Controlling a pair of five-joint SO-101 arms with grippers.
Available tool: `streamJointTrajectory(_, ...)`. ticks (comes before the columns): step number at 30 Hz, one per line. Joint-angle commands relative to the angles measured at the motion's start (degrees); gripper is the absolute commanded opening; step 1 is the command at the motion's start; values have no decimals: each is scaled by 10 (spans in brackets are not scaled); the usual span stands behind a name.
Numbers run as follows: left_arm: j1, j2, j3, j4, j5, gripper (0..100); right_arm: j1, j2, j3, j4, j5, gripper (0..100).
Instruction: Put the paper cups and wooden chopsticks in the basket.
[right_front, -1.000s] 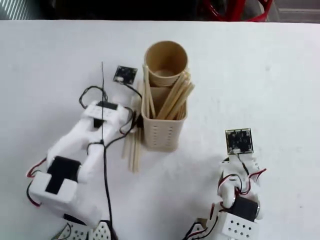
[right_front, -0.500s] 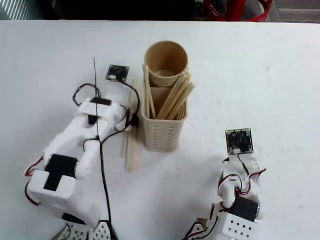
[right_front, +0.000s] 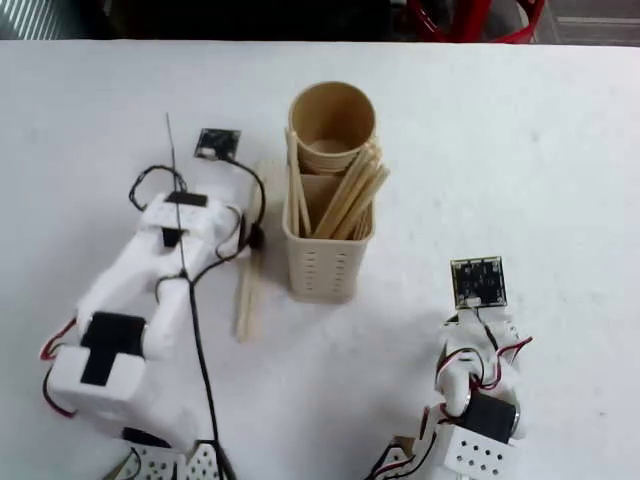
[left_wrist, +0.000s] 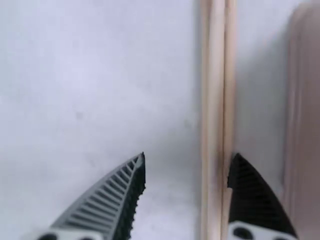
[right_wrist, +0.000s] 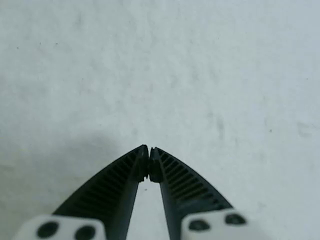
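I am holding my left claw (left_wrist: 188, 160) open over the table (right_front: 500, 150), jaws spread wide. The loose chopsticks (left_wrist: 216, 100) are lying flat between them, close against the black jaw and well apart from the grey one. From above, these loose chopsticks (right_front: 245, 300) are resting just beside the basket (right_front: 328, 262), running roughly parallel to its near wall. The cups (right_front: 332, 118) are already sitting nested in the basket, with more chopsticks (right_front: 345, 198) leaning inside next to them.

I am judging the loose ones as very light, stiff and smooth: thin wood that is not going to bend or crush under my jaws, but that is likely to roll or slide apart when I am closing on it. They are lying side by side and touching, so I am wanting to pinch across the whole bundle at once, squarely from both sides. I am favouring a hold near the middle of their length, so neither end is dipping when I am lifting. Because they are flat on the table, my jaw tips need to be going right down to the surface, or the lowest stick is slipping out underneath.

My right claw (right_wrist: 149, 162) is pinched fully together on nothing, hanging over bare table, well apart from the basket.
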Motion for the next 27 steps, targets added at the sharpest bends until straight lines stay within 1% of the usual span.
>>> streamJointTrajectory(1,-10,-64,11,0,3,271,5,-1,5,3,1,18)
streamJointTrajectory(7,-5,-93,35,-14,1,271,5,-1,5,3,1,18)
streamJointTrajectory(9,-5,-87,39,-26,-18,271,5,-1,5,3,1,18)
streamJointTrajectory(15,-7,-51,22,-43,-30,271,5,-1,5,3,1,18)
streamJointTrajectory(23,-10,21,-19,-40,-30,269,5,-1,5,3,1,18)
streamJointTrajectory(27,-22,22,-21,-40,-30,229,5,-1,5,3,1,18)
